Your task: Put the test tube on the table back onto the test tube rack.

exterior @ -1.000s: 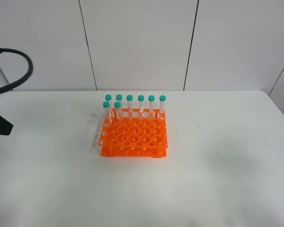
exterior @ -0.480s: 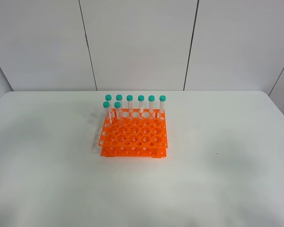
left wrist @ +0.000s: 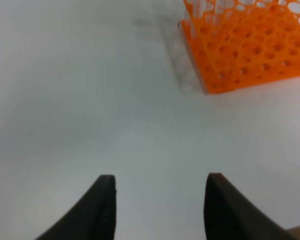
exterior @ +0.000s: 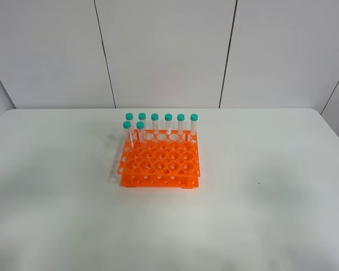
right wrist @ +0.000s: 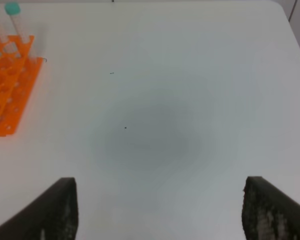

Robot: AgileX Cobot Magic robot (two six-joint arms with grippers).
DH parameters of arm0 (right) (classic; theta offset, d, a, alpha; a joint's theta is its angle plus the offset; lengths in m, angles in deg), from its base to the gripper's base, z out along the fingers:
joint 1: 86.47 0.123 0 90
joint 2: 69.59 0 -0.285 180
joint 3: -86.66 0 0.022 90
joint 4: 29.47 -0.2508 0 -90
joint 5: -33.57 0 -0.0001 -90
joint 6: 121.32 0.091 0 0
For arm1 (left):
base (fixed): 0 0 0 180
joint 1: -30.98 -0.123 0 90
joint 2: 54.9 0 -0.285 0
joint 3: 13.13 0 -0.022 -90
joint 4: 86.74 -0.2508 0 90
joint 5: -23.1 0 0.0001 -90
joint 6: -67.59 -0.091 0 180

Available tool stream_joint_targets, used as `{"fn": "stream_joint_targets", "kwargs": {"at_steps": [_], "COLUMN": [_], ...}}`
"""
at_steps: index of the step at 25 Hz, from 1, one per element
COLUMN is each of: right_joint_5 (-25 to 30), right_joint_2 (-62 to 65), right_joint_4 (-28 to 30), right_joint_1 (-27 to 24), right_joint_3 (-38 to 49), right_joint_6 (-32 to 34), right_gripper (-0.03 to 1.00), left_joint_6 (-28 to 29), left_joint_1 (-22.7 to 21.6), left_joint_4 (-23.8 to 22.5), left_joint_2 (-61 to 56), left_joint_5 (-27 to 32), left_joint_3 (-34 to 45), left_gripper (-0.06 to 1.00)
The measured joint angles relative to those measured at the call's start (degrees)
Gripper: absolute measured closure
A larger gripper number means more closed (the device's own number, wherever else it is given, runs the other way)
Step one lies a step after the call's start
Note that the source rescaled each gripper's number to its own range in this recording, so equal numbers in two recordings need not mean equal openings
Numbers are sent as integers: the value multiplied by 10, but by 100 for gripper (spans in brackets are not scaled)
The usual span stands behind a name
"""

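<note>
The orange test tube rack (exterior: 160,162) stands mid-table on the white table (exterior: 260,203). Several teal-capped tubes (exterior: 168,125) stand upright in its back rows; which of them is the task's test tube I cannot tell, and none lies on the table. Neither arm shows in the high view. In the left wrist view my left gripper (left wrist: 160,179) hangs open and empty above bare table, the rack (left wrist: 245,45) well ahead of it. My right gripper (right wrist: 160,181) is open wide and empty, with the rack's corner (right wrist: 5,95) and two tubes (right wrist: 14,21) off to one side.
A pale panelled wall (exterior: 169,51) stands behind the table's far edge. Bare white tabletop surrounds the rack on all sides. Soft grey shadows lie on the table below both grippers.
A second ago the left arm and its black cable showed at the left edge of the high view; it has drawn back out of sight. Rack and tubes have not moved.
</note>
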Motion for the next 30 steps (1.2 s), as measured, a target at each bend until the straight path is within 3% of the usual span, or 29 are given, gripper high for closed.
{"fn": "stream_joint_targets", "kwargs": {"at_steps": [11, 30], "right_joint_5": [0, 0], "right_joint_2": [0, 0], "right_joint_4": [0, 0], "right_joint_1": [0, 0], "right_joint_3": [0, 0], "right_joint_6": [0, 0], "right_gripper": [9, 9], "left_joint_6": [8, 11], "left_joint_1": [0, 0], "left_joint_4": [-5, -13], "left_joint_2": [-88, -91], "left_joint_5": [15, 16], "left_joint_3": [21, 21], "left_gripper": [32, 32]}}
